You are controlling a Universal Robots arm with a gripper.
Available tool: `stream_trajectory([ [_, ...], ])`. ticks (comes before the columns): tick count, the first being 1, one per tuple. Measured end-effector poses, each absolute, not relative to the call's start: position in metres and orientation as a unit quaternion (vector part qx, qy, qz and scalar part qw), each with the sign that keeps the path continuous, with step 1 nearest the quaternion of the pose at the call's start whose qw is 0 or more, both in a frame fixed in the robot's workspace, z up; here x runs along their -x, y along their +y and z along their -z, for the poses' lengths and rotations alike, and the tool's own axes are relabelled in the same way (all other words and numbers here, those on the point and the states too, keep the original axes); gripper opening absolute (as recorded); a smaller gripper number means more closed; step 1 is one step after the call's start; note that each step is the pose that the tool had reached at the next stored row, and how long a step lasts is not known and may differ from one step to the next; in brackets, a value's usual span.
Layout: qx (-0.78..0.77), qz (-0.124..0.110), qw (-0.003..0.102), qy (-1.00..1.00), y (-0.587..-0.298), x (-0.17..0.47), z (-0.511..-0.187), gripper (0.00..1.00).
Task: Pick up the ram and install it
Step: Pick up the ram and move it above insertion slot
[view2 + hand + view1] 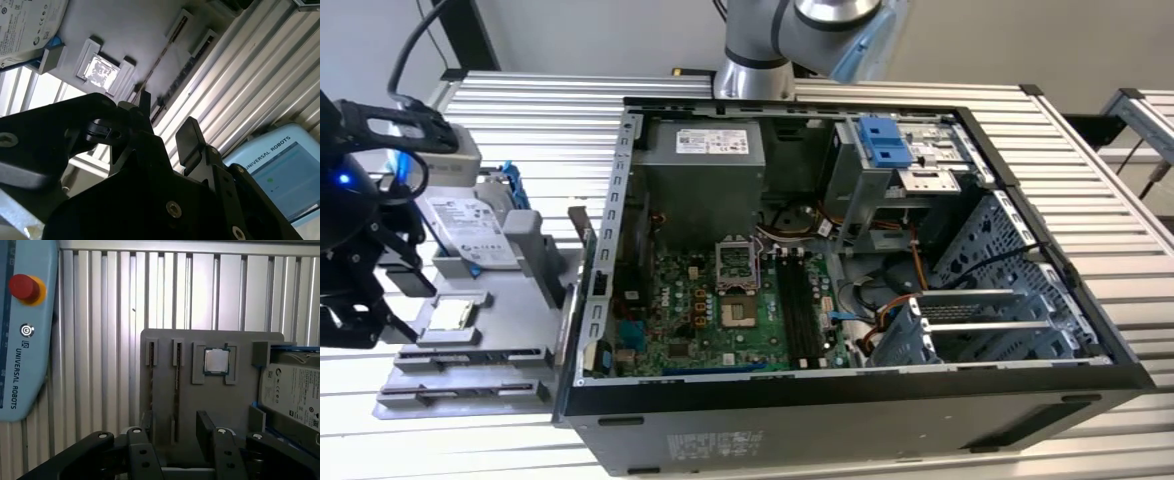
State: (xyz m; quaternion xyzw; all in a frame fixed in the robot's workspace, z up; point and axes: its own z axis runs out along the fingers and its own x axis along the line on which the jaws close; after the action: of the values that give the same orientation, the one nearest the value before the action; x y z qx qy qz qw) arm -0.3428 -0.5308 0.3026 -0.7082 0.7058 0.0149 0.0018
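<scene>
Above the grey parts tray [210, 405], we hover our gripper [171, 440], jaws apart, lined up over the ram [176, 390] standing edge-up in its holder. We judge the pickup approach underway; grasping calls for a descent centred squarely on that thin edge.

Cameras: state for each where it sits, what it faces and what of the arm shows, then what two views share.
Exterior view: high off the arm, looking down into the open case; the arm shows behind the case.
First wrist view: on the wrist, facing the tray past the open jaws.
Second wrist view: on the wrist, facing the tray slantwise past the jaws.
Both wrist views share the tray, chip and drive.
</scene>
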Motion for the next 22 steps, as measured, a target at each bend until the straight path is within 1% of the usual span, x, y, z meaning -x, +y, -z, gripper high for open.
stream_trajectory([
  [18,0.7,-0.015,0.002,0.714,-0.539,0.343,-0.274,1.0],
  [22,0.7,-0.017,0.0,0.714,-0.54,0.343,-0.268,1.0],
])
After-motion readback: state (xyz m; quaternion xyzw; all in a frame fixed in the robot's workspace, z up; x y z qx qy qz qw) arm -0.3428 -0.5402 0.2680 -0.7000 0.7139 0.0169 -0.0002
